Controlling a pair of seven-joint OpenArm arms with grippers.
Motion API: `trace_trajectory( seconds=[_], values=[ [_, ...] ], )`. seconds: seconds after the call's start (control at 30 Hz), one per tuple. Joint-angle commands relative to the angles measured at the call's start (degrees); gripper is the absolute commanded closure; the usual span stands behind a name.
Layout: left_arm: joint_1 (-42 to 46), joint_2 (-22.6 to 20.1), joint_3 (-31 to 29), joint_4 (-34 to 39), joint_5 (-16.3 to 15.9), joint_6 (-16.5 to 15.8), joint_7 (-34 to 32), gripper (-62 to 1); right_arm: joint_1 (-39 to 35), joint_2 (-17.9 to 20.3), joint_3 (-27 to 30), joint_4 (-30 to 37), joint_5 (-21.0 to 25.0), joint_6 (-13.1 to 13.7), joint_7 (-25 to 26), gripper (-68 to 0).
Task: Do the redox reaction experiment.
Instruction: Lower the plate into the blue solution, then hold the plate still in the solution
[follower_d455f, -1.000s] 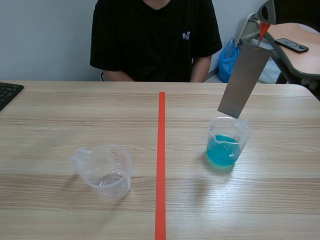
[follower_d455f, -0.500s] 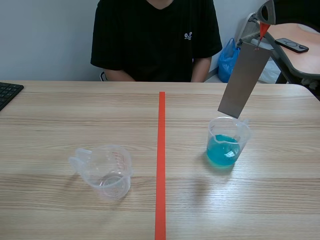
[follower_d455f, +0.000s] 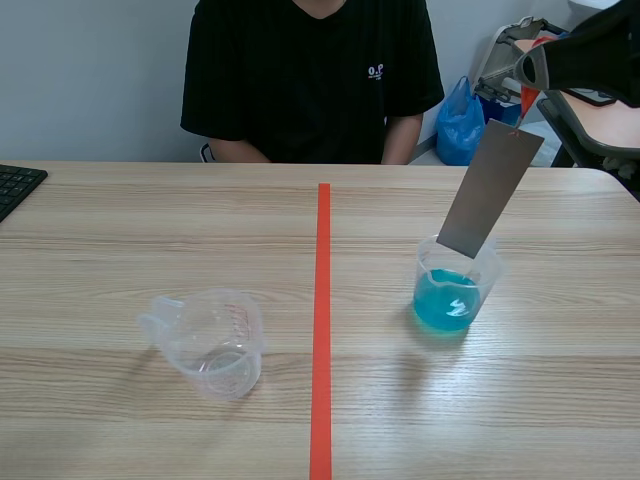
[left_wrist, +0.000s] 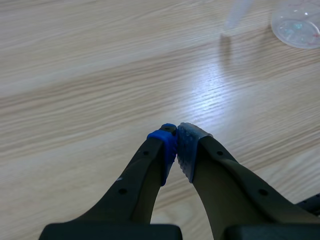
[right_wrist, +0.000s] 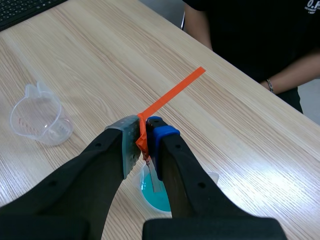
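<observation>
Your right gripper (follower_d455f: 528, 72) is clamped on the orange-red tab (follower_d455f: 526, 98) at the top of the grey metal strip (follower_d455f: 490, 190) — in the right wrist view you can see the tab pinched between the two pads. The strip hangs tilted from it, top end leaning toward the robot's right. Its lower end sits inside the rim of the beaker (follower_d455f: 456, 285). The beaker stands upright on the table (follower_d455f: 120, 230), right of the red tape line (follower_d455f: 322, 320), and is part-filled with blue liquid (follower_d455f: 445, 300). Whether the strip's edge touches the liquid, you can't tell from here.

Your left gripper (left_wrist: 176, 137) is closed on nothing, pads pressed together, hovering over bare wood, and the empty measuring cup (left_wrist: 297, 22) sits well ahead of it. In the scene view that cup stands upright left of the tape line, well apart from the beaker.

Across the table a person in a black shirt (follower_d455f: 310, 80) is seated — and a keyboard (follower_d455f: 15, 185) pokes in at the far left edge.
</observation>
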Motion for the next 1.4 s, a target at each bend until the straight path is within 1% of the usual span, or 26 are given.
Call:
trace_trajectory(
  seconds=[0.0, 0.1, 0.17, 0.3, 0.33, 0.47, 0.5, 0.6, 0.67, 0.7, 0.9, 1.03, 1.13, 1.37],
  values=[
    [0.59, 0.66, -0.85, 1.53, 1.01, -0.09, -1.27, -2.7, 0.7, 0.74, 0.48, -0.72, 0.26, 0.26, 1.03, -1.3],
    [1.73, 2.86, -1.44, 3.37, 3.17, -0.09, -1.4, -2.7, 0.7, 0.74, 0.48, -2.1, 0.24, 0.76, 1.36, -1.3],
    [2.32, 4.02, -1.64, 4.42, 4.02, -0.09, -1.4, -2.7, 0.7, 0.42, 0.48, -2.84, 0.13, 1.4, 1.53, -1.3],
    [3.45, 6.38, -2.27, 6.51, 5.7, -0.09, -1.42, -2.7, 0.7, -1.2, 0.48, -4.37, -2.38, 2.25, 1.51, -1.3],
    [3.72, 6.84, -2.29, 6.99, 5.92, -0.09, -1.4, -2.7, 0.7, -1.68, 0.48, -4.85, -2.84, 3.08, 1.51, -1.3],
    [4.44, 7.98, -2.27, 8.31, 5.97, -0.09, -1.38, -2.7, 0.7, -3.04, 0.15, -6.58, -4.83, 3.74, 1.6, -1.3],
    [4.44, 8.0, -2.27, 8.31, 5.97, -0.09, -1.38, -2.8, 0.7, -3.08, -0.28, -7.13, -5.2, 4.37, 1.86, -1.3],
    [4.44, 7.98, -2.27, 8.31, 5.92, -0.09, -1.4, -2.8, 0.72, -3.15, -2.05, -9.2, -6.58, 4.96, 3.61, -1.3],
    [4.44, 7.98, -2.27, 8.31, 5.95, -0.09, -1.38, -2.7, 0.74, -3.91, -2.8, -10.71, -8.59, 5.03, 4.83, -1.3],
    [4.44, 7.98, -2.27, 8.31, 5.97, -0.09, -1.36, -2.7, 0.74, -4.35, -3.1, -11.52, -9.38, 5.6, 5.29, -1.3],
    [4.44, 8.0, -2.27, 8.28, 5.95, -0.09, -1.36, -2.8, 0.76, -7.04, -5.18, -16.46, -15.1, 5.6, 8.66, -1.3],
    [4.44, 8.0, -2.27, 8.28, 5.95, -0.09, -1.36, -2.7, 1.07, -8.11, -6.71, -19.28, -17.97, 5.6, 10.08, -1.3],
    [4.44, 8.0, -2.27, 8.28, 5.92, -0.09, -1.36, -2.7, 1.2, -8.48, -7.02, -20.5, -18.71, 5.6, 10.56, -1.3],
    [4.44, 7.98, -2.27, 8.28, 5.92, -0.09, -1.36, -2.7, 1.36, -8.44, -7.02, -20.57, -19.1, 5.6, 11.19, -1.3]
  ],
)
